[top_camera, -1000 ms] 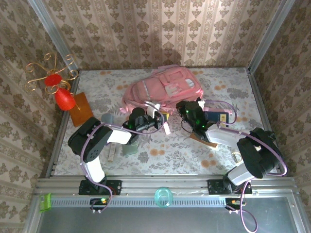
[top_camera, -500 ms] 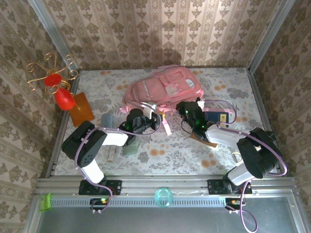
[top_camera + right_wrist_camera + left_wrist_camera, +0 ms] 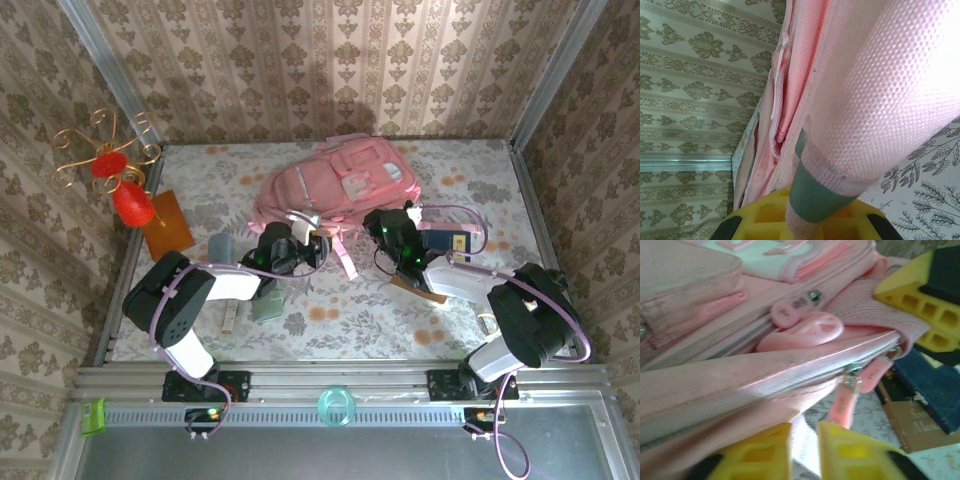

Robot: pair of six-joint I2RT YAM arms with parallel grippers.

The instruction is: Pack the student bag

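From my station, the bag [image 3: 338, 182] lies flat at the far middle of the table [image 3: 340, 312], and both arms are at its near edge. The left gripper [image 3: 803, 435] has its fingers a little apart under the zip seam with something pale in the gap; I cannot tell whether they pinch it. The right gripper [image 3: 805, 216] is pressed together on a pink mesh strap [image 3: 867, 95].
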